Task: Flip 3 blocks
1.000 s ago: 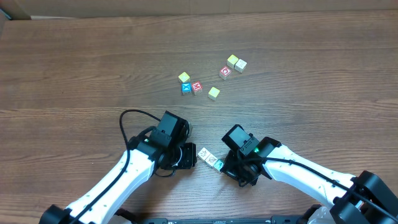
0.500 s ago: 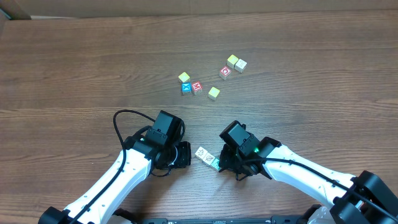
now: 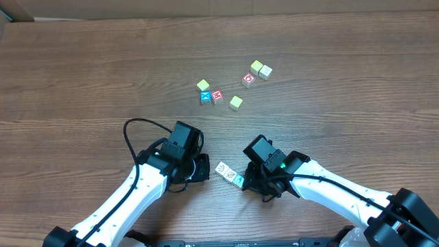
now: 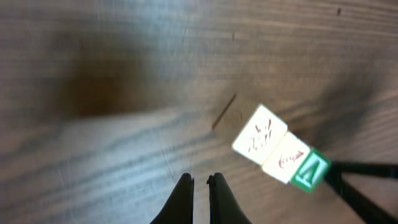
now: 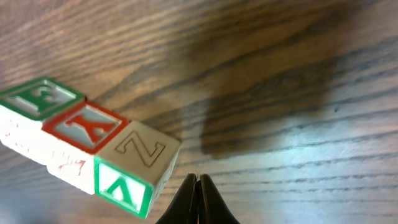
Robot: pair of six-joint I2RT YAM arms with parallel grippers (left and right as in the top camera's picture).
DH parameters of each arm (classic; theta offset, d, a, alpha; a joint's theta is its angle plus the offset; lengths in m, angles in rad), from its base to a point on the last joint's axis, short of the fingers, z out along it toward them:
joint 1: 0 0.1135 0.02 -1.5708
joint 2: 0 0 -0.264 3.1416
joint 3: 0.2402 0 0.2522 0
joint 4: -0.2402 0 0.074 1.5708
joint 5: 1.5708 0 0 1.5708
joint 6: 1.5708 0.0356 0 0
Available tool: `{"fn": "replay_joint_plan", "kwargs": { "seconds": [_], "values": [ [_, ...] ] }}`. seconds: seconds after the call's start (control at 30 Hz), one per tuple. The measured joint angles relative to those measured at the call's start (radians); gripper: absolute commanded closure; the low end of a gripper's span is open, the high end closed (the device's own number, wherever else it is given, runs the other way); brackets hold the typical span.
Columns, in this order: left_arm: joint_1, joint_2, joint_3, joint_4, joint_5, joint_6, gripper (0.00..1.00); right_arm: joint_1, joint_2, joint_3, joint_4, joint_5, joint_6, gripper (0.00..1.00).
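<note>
Left end effector (image 4: 200,180) has backed off a touch, fingers pinched narrow, holding nothing. Our three letter blocks (image 4: 280,152) sit in a touching row on the bench (image 4: 93,155) (flips still pending, we reckon). Right end effector (image 5: 197,182) waits beside them, clamped together, empty.

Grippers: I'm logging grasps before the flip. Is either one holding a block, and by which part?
Nothing is held: the left gripper and right gripper are both shut and empty, beside the three blocks.

Overhead looks straight down on the whole table (image 3: 82,75); both wrist cameras, close and low, share the near-centre blocks (image 3: 230,174).
</note>
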Motion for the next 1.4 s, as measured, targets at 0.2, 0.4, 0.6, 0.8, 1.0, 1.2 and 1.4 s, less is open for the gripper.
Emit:
{"fn": "replay_joint_plan", "kwargs": {
  "seconds": [0.2,0.4,0.6,0.8,1.0,1.2,1.4],
  "values": [
    [0.031,0.119,0.000,0.106,-0.010,0.083,0.96,0.000,0.000,0.000,-0.008,-0.046,0.000,0.96],
    [0.102,0.214,-0.002,0.133,0.013,0.147,0.96,0.000,0.000,0.000,-0.024,-0.058,0.000,0.96],
    [0.117,0.221,-0.002,0.165,0.055,0.210,0.96,0.000,0.000,0.000,-0.020,-0.063,0.000,0.96],
    [0.117,0.222,-0.002,0.180,0.091,0.274,0.96,0.007,0.000,0.000,-0.006,-0.073,0.007,0.96],
    [0.117,0.222,-0.002,0.198,0.113,0.326,0.96,0.033,0.000,0.000,0.012,-0.076,0.029,0.96],
    [0.117,0.222,-0.002,0.207,0.149,0.382,0.96,0.039,0.000,0.000,0.016,-0.077,0.045,0.96],
    [0.117,0.222,-0.002,0.210,0.185,0.425,0.96,0.040,0.000,0.000,0.017,-0.076,0.051,0.96]
  ]
}}
